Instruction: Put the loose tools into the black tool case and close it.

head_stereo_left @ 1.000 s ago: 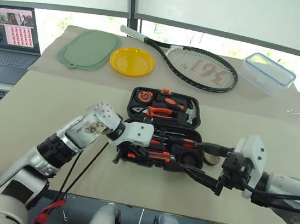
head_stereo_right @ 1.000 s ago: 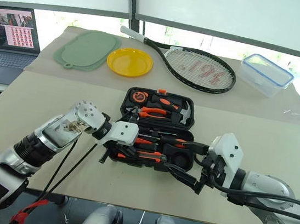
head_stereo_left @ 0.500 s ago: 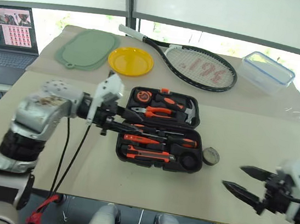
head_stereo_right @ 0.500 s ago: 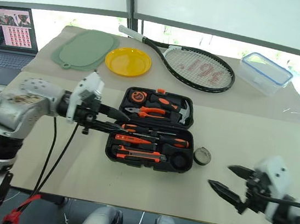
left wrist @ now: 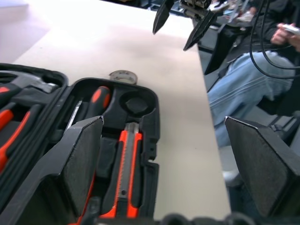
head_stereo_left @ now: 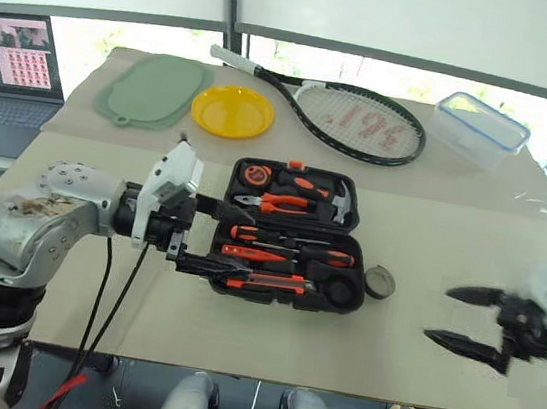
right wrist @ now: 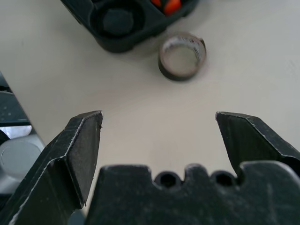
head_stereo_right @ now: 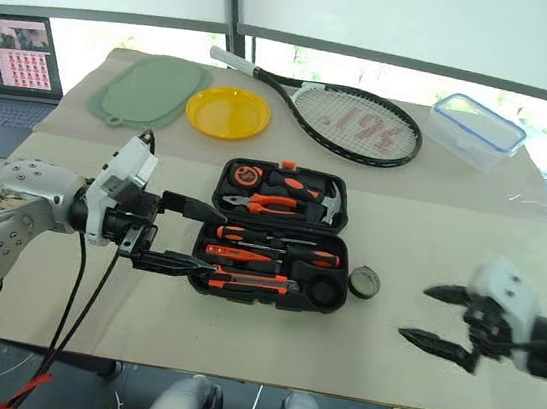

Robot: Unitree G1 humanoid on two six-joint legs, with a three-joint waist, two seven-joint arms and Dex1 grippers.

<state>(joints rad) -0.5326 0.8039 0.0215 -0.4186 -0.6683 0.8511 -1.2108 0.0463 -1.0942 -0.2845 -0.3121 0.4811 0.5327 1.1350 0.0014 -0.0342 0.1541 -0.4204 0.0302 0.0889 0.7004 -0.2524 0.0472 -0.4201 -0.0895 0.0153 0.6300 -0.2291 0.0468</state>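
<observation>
Since a second ago our left gripper (head_stereo_left: 210, 239) has stayed by the lower tray of the black tool case (head_stereo_left: 290, 235) and spread its fingers wide, holding nothing; our right gripper (head_stereo_left: 461, 315) has swung out to the right, away from the case, and is open and empty too.

We see the case lying open on the table (head_stereo_left: 431, 235), three screwdrivers (head_stereo_left: 294, 240) and the utility knife (head_stereo_left: 265, 282) seated in their recesses. One loose tool remains, we judge: the small grey tape roll (head_stereo_left: 379, 281), lying flat on the table just beside the case's right edge, next to the empty round recess (left wrist: 132, 103).

To do this step well we should bring the right gripper back over the roll, straddle its rim with one finger inside the ring or both across its outer wall, and close gently, since a thin roll may skid on the smooth table. Then we set it squarely in the round recess before folding the lid.

Our left arm is bent in from the left, its gripper pointing right across the case's left edge. Our right forearm reaches in from the right, its gripper pointing leftwards toward the roll and well apart from it.
</observation>
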